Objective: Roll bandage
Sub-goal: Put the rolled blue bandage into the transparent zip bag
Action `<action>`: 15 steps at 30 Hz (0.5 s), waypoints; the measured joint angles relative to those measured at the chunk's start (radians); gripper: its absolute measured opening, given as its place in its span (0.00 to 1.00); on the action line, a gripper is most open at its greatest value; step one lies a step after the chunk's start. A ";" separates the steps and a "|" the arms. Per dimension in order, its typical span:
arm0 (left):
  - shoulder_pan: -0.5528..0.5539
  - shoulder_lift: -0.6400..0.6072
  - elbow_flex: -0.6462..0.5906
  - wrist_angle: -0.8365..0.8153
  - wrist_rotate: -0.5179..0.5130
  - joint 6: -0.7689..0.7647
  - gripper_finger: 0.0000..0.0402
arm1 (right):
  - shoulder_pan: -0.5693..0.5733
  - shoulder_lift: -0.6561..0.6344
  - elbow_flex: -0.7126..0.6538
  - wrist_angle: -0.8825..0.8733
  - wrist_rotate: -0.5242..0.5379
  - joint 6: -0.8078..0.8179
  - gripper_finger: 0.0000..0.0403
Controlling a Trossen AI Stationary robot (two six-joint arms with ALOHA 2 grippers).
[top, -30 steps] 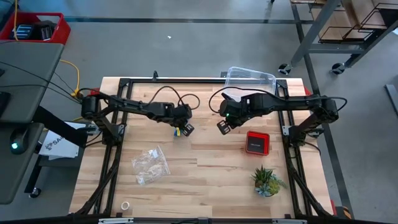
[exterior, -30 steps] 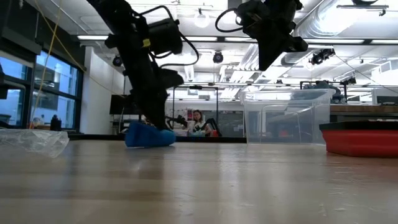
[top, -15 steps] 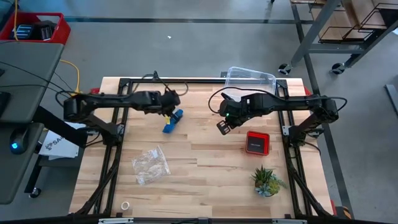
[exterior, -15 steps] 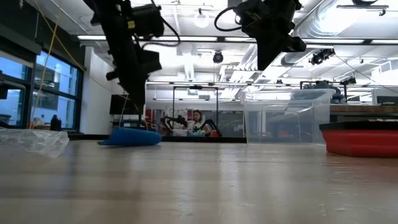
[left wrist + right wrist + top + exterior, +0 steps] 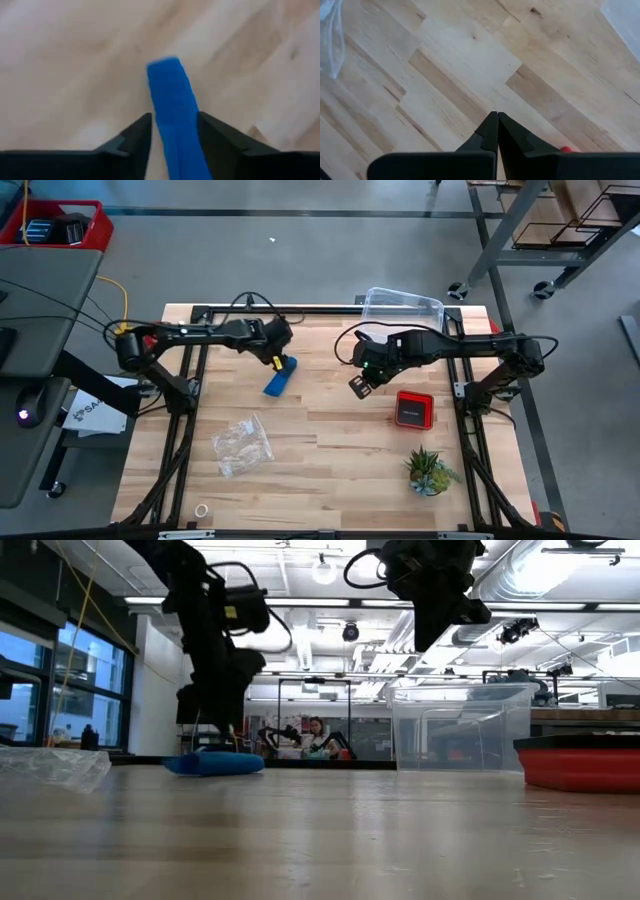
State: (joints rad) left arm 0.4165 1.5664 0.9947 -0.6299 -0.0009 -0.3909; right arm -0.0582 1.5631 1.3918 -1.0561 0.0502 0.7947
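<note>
On the wood table (image 5: 330, 460), left fingers (image 5: 127, 145) spread astride the bandage (image 5: 279, 377); right fingers (image 5: 487, 135) pressed together.

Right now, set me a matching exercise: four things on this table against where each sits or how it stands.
Things:
1. bandage
2. left gripper
3. right gripper
4. potted plant

States:
A. fingers pressed together, above bare wood
B. lying flat on the wood, stretched out as a strip
C. standing near the red-and-black device
D. fingers apart, the blue strip running between them

Pairs: 1-B, 2-D, 3-A, 4-C
</note>
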 joint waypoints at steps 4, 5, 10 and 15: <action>-0.034 0.033 0.000 -0.032 0.086 -0.001 0.55 | 0.000 0.000 0.000 -0.003 0.000 -0.001 0.00; -0.046 0.034 0.000 -0.043 0.094 0.000 0.58 | 0.000 0.000 0.000 -0.008 0.001 -0.002 0.00; -0.100 0.007 -0.001 -0.093 0.061 -0.024 0.69 | 0.000 0.000 0.000 -0.020 0.022 -0.010 0.00; -0.127 0.003 -0.001 -0.091 -0.042 -0.055 0.71 | -0.001 0.000 0.000 -0.020 0.032 -0.018 0.00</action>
State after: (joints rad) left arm 0.2897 1.5696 0.9939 -0.7204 -0.0428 -0.4458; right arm -0.0589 1.5631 1.3918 -1.0763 0.0826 0.7769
